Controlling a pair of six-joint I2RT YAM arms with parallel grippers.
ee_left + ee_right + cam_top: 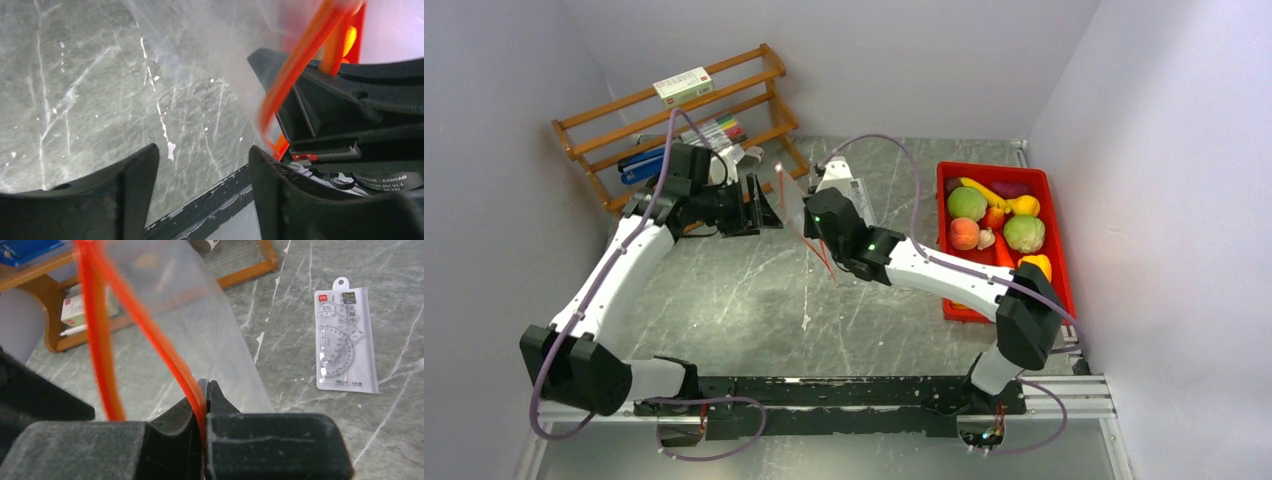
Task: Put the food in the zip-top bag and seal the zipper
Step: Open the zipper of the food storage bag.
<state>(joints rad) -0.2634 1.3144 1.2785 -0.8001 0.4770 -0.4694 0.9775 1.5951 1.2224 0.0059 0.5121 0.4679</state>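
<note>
Right end effector [204, 390]: jaws closed tight, pinching the zipper [145, 325] on one red-orange strip. The second strip stands apart from the first, so the mouth is unsealed.

Left end effector [202, 170]: jaws moderately apart, nothing between them. Only the counter [90, 100] shows through the gap, and the zipper runs just beside its right finger.

Zip-top bag [210, 325]: clear film hanging between the two end effectors over mid-counter. Cannot tell whether its bottom touches.

Food [967, 203]: all in the red tray [1059, 250] at the counter's right side, well apart from the bag.

White packet [345, 340]: flat on the counter near the bag
</note>
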